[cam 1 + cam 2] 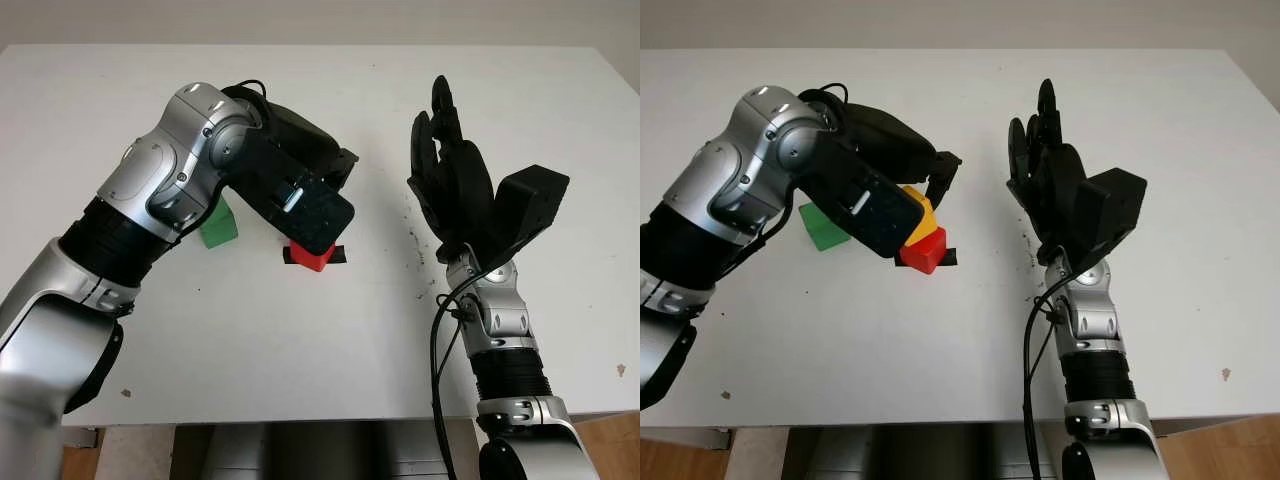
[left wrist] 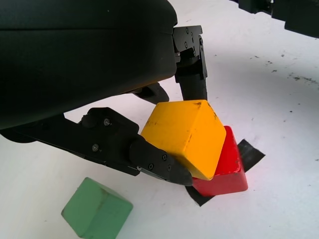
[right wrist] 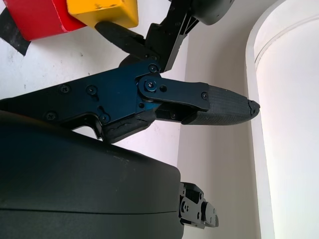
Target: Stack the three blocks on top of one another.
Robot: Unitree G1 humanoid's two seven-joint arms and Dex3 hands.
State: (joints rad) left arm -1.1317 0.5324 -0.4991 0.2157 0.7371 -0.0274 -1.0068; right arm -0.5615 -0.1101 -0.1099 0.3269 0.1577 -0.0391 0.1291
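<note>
My left hand [image 1: 925,200] is shut on a yellow block [image 2: 184,134], with fingers [image 2: 159,164] pinching it from two sides. The block is tilted and sits directly over a red block [image 2: 227,172]; I cannot tell whether they touch. The red block [image 1: 312,258] rests on a black tape mark [image 2: 250,152] at the table's middle. A green block [image 1: 218,226] lies on the table to the left, partly hidden behind my left forearm. My right hand [image 1: 455,180] is open, held upright above the table's right side, apart from all blocks.
The white table [image 1: 300,340] has small dark specks [image 1: 415,235] right of the tape mark and near its front corners. Its front edge [image 1: 300,418] runs close to my body.
</note>
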